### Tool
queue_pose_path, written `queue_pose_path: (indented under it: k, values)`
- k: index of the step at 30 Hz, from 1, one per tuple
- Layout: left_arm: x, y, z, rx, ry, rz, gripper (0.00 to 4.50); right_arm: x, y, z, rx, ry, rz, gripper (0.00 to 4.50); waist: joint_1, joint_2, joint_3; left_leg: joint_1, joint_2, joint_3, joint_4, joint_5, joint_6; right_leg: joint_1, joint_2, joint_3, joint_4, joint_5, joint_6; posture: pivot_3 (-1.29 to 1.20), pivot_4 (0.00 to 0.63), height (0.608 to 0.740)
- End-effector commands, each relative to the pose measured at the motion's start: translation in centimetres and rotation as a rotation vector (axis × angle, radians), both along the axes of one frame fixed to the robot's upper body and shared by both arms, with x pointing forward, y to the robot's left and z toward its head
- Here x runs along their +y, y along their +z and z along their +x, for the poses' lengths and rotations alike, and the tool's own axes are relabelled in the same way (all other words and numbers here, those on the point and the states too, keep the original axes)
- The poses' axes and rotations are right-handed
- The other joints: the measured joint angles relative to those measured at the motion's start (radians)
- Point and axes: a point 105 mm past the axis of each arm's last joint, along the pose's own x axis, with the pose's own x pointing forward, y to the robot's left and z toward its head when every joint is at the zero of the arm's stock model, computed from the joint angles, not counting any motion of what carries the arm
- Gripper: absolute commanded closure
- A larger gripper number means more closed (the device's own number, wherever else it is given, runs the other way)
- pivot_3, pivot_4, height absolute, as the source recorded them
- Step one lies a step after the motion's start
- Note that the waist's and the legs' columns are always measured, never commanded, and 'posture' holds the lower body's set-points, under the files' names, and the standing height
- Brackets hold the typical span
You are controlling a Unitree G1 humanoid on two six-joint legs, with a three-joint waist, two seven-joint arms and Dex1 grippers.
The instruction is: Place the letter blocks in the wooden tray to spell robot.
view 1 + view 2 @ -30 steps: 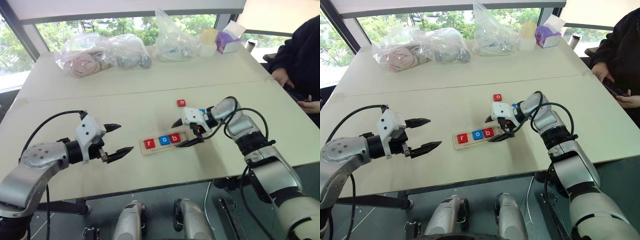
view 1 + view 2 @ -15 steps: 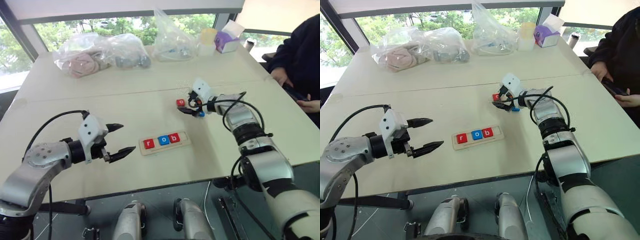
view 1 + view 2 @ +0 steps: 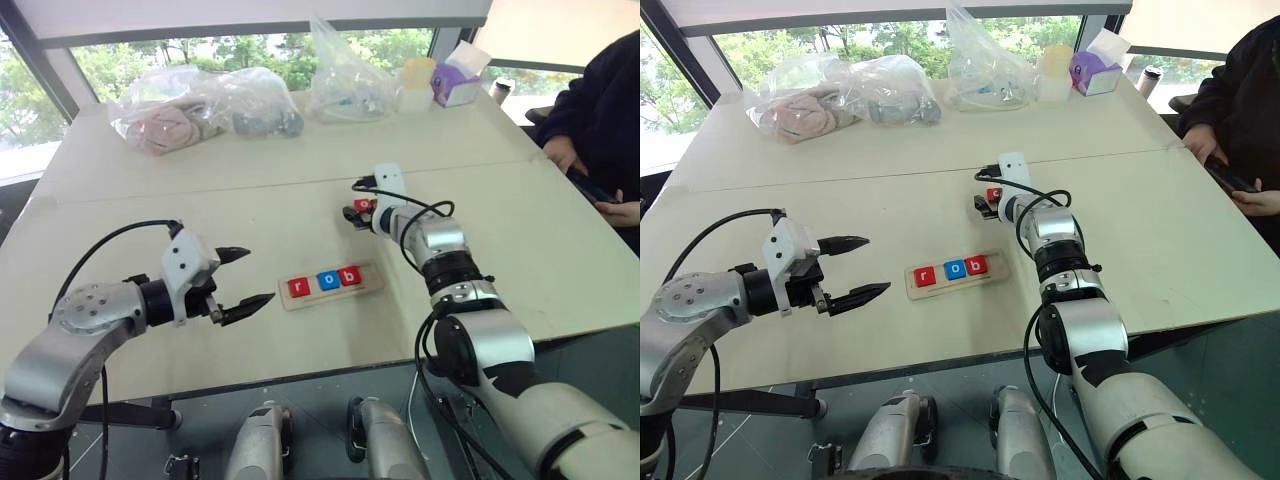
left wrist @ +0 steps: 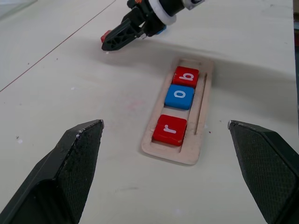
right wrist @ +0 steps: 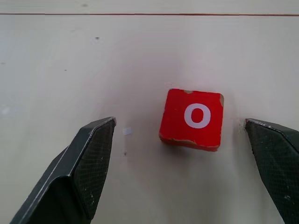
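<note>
**Red "o" between my open right fingers, three tiles in the tray**

My right gripper (image 5: 187, 172) stands wide open over the table, its two black fingers (image 5: 79, 172) flanking the red o block (image 5: 191, 118) without touching it; my right wrist view makes the white letter legible. From my head, that block is a red speck at 12 o'clock of the wooden tray (image 3: 330, 282). My left wrist view reads the tray's red r (image 4: 170, 129), blue o (image 4: 180, 96) and red b (image 4: 185, 76). My left gripper (image 3: 240, 277) hangs open at the tray's 9 o'clock, well apart.
</note>
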Motion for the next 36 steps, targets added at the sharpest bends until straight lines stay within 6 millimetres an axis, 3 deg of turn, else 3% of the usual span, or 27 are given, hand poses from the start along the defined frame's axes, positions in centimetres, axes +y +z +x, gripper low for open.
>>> queue_pose_path:
  k: [1, 4, 6, 11, 12, 16, 20, 24, 27, 31, 36]
  values:
    - [-0.3, 0.7, -0.1, -0.037, -0.002, -0.002, 0.0, 0.5, 1.2, 0.5, -0.037, -0.011, -0.014, 0.06, -0.002, 0.0, 0.0, 0.0, 0.0, 0.0, 0.0, 0.0, 0.0, 0.0, 0.0, 0.0, 0.0, 0.0, 0.0, 0.0, 0.15, 0.725]
    - [-0.3, 0.7, -0.2, -0.038, 0.003, -0.002, 0.0, 0.7, 0.7, 0.6, -0.026, -0.016, -0.014, 0.06, -0.002, 0.0, 0.0, 0.0, 0.0, 0.0, 0.0, 0.0, 0.0, 0.0, 0.0, 0.0, 0.0, 0.0, 0.0, 0.0, 0.15, 0.725]
    - [-0.3, 0.7, -0.2, -0.038, 0.006, -0.006, 0.0, 1.1, 0.6, 0.6, -0.027, -0.009, -0.019, 0.58, -0.003, 0.0, 0.0, 0.0, 0.0, 0.0, 0.0, 0.0, 0.0, 0.0, 0.0, 0.0, 0.0, 0.0, 0.0, 0.0, 0.15, 0.725]
    - [-0.4, 0.6, -0.2, -0.039, 0.008, -0.008, 0.0, 1.8, 0.2, 0.8, -0.045, -0.004, -0.064, 3.07, -0.007, 0.0, 0.0, 0.001, 0.0, -0.001, 0.0, 0.0, 0.0, 0.0, 0.001, 0.0, 0.0, 0.0, 0.0, 0.0, 0.15, 0.725]
    - [-0.4, 0.7, -0.2, -0.04, 0.006, -0.009, 0.0, 1.9, 0.0, 0.7, -0.05, 0.004, -0.095, 3.37, -0.009, 0.0, 0.0, 0.001, 0.0, 0.0, 0.0, 0.0, 0.0, 0.0, 0.001, 0.0, 0.0, 0.0, 0.0, 0.0, 0.15, 0.725]
    - [-0.6, 0.7, 0.0, -0.042, 0.001, -0.013, 0.0, 1.5, 0.1, 0.8, -0.086, 0.021, -0.176, 3.36, -0.018, 0.0, 0.0, 0.001, 0.001, -0.001, -0.001, 0.0, 0.0, 0.0, 0.001, 0.0, 0.0, 0.0, 0.0, 0.0, 0.15, 0.725]
    - [-0.7, 0.6, 0.0, -0.043, -0.003, -0.016, 0.0, -0.3, 2.1, 0.5, -0.131, 0.0, -0.169, 3.36, -0.016, 0.0, 0.0, 0.0, 0.001, -0.002, -0.001, 0.0, 0.0, 0.001, 0.001, 0.0, 0.0, 0.0, 0.0, 0.0, 0.15, 0.725]
    - [-0.9, 0.4, 0.0, -0.037, -0.01, -0.021, 0.0, -3.5, 4.0, -3.0, -0.152, -0.04, -0.162, 3.36, 0.005, 0.0, 0.0, -0.001, 0.002, -0.002, -0.001, 0.0, 0.0, 0.0, 0.0, 0.0, 0.0, -0.001, 0.002, 0.0, 0.15, 0.725]
    - [-0.9, 0.3, 0.0, -0.033, -0.014, -0.023, 0.0, -5.2, 4.2, -5.6, -0.13, -0.074, -0.17, 3.36, 0.005, 0.0, 0.0, -0.001, 0.001, -0.001, -0.002, 0.0, 0.0, -0.001, -0.001, 0.0, 0.0, -0.002, 0.002, 0.0, 0.15, 0.725]
    - [-1.0, 0.1, 0.1, -0.025, -0.026, -0.023, 0.0, -6.4, 2.7, -10.2, -0.022, -0.126, -0.131, 3.36, 0.004, 0.0, 0.0, 0.0, 0.003, -0.001, -0.002, 0.0, 0.0, -0.001, 0.0, 0.0, 0.0, -0.002, 0.003, 0.0, 0.15, 0.725]
    - [-1.2, 0.1, 0.4, -0.023, -0.046, -0.023, 0.0, -6.4, 0.9, -12.3, 0.043, -0.159, -0.125, 3.36, 0.002, 0.001, 0.0, 0.0, 0.005, 0.0, -0.002, -0.002, -0.002, -0.003, 0.0, 0.0, -0.001, -0.002, 0.002, 0.0, 0.15, 0.725]
